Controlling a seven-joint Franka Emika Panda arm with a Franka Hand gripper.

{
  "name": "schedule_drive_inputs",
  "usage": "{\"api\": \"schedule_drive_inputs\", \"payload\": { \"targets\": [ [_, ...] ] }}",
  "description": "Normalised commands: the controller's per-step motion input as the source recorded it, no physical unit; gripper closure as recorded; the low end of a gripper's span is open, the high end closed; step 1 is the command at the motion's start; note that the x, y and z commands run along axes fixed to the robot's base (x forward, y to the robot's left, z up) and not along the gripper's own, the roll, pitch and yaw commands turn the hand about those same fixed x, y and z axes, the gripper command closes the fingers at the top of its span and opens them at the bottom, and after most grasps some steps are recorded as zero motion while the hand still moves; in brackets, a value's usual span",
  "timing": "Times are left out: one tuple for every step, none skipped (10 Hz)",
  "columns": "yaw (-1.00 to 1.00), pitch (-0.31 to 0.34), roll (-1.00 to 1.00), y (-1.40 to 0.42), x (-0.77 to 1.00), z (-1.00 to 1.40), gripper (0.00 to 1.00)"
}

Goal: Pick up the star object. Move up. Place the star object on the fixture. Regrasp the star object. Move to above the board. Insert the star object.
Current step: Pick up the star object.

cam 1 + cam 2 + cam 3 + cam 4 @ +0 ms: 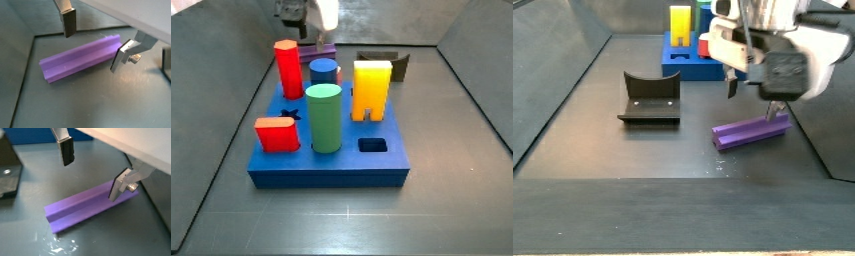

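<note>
Tool [93, 42] fingers are spread wide apart above the star object [80, 59], holding nothing; its midpoint in a second wrist view [92, 177] sits over the far end of the prism. One finger [69, 22], a flat silver plate with a dark pad, hangs beyond one long side of the star object, and the other finger [123, 56] is just beside its opposite side near one end. Whether that finger touches the prism cannot be told.

Lying flat on the dark grey floor, the star object [752, 130] is a long purple prism with lengthwise ridges and a matte plastic look. In a side view the tool [756, 90] hovers low over it.

Nearby stands the fixture [649, 98], a dark open-fronted bracket with curved sides on a base plate, well apart from the prism. Behind is the board [331, 165], a flat blue block with dark shaped holes, carrying a red post [287, 64], a green cylinder [325, 118] and a yellow block [372, 88].
</note>
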Motion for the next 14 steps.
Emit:
{"api": "schedule_drive_inputs", "payload": {
  "targets": [
    [-0.6, -0.346, -0.22, 0.24, 0.17, -0.29, 0.0],
    [-0.28, -0.327, -0.3, 0.45, 0.05, -0.22, 0.0],
    [-0.21, -0.303, -0.31, 0.51, 0.0, -0.24, 0.0],
    [-0.22, -0.26, -0.29, 0.51, 0.0, -0.33, 0.0],
    [-0.27, -0.244, -0.29, 0.46, 0.0, -0.36, 0.0],
    [-0.28, -0.246, -0.29, 0.45, 0.0, -0.37, 0.0],
    [-0.35, -0.194, -0.21, 0.41, -0.05, -0.56, 0.0],
    [-0.34, -0.164, -0.19, 0.43, -0.09, -0.64, 0.0],
    [-0.37, -0.154, -0.13, 0.45, -0.09, -0.73, 0.0],
    [-0.42, -0.176, -0.08, 0.35, 0.0, -0.74, 0.0],
    [-0.39, -0.19, -0.09, 0.09, 0.16, -0.72, 0.0],
    [-0.46, -0.203, -0.15, -0.07, 0.22, -0.67, 0.0],
    [-0.34, -0.19, -0.27, -0.36, 0.15, -0.33, 0.0],
    [-0.35, -0.12, -0.38, -0.23, 0.18, -0.12, 0.0]
  ]
}}
